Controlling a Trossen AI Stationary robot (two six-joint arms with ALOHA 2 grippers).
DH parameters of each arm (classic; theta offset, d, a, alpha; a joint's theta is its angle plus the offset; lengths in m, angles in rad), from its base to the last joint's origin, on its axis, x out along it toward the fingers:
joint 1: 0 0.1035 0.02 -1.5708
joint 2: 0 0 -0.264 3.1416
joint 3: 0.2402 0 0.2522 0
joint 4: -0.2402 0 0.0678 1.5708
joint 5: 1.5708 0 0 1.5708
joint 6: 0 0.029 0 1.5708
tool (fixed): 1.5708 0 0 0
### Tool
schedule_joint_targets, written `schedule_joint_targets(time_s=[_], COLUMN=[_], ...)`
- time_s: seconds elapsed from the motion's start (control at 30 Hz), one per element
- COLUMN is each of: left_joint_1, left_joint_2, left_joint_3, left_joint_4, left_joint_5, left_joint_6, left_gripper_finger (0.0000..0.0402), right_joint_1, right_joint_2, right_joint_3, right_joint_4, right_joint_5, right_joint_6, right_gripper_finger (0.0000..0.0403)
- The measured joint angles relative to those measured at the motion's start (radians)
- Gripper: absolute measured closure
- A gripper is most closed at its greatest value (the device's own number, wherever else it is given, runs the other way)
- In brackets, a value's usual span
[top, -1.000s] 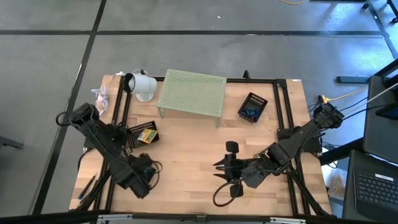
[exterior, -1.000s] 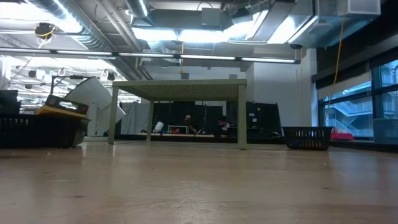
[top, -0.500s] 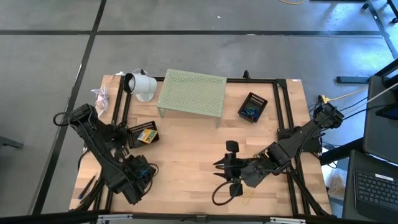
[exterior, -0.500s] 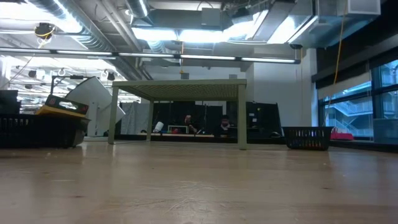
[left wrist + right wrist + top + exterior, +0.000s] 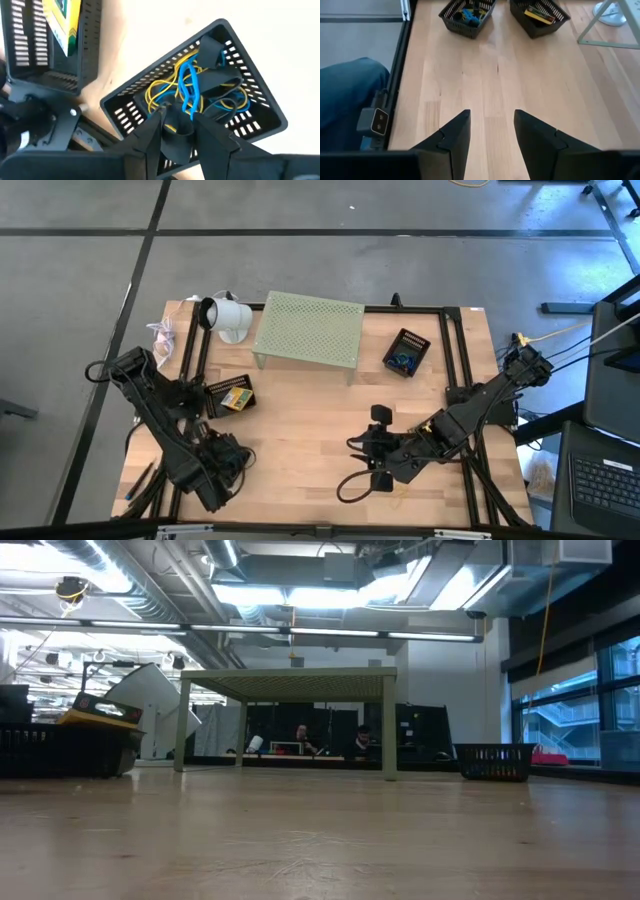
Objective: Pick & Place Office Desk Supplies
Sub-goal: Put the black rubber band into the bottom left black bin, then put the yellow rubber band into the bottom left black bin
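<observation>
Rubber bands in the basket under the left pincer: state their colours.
Blue and yellow rubber bands, lying in a black basket; the left wrist view shows them best.

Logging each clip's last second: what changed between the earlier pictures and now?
The left arm drew back toward the table's near left corner, and the left gripper opened over the basket of rubber bands and black clips. Whether it let something go cannot be told. The right gripper, jaws open, shifted slightly right above bare table. The riser, white desk lamp and the other two baskets stayed put.
</observation>
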State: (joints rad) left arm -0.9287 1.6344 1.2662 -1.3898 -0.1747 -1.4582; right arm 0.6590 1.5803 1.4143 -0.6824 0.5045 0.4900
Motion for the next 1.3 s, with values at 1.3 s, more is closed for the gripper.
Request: schedule_joint_targets(time_s=[1.3], left_joint_1=[0.136], left_joint_2=[0.0], left_joint_3=[0.0], left_joint_4=[0.273], left_joint_5=[-0.68], left_joint_6=[0.059], left_gripper_finger=[0.0251], right_joint_1=[0.071], right_joint_2=[0.002], right_joint_3=[-0.348], right_joint_4=[0.099], right_joint_5=[-0.468], right_joint_6=[0.293], right_gripper_finger=[0.0248])
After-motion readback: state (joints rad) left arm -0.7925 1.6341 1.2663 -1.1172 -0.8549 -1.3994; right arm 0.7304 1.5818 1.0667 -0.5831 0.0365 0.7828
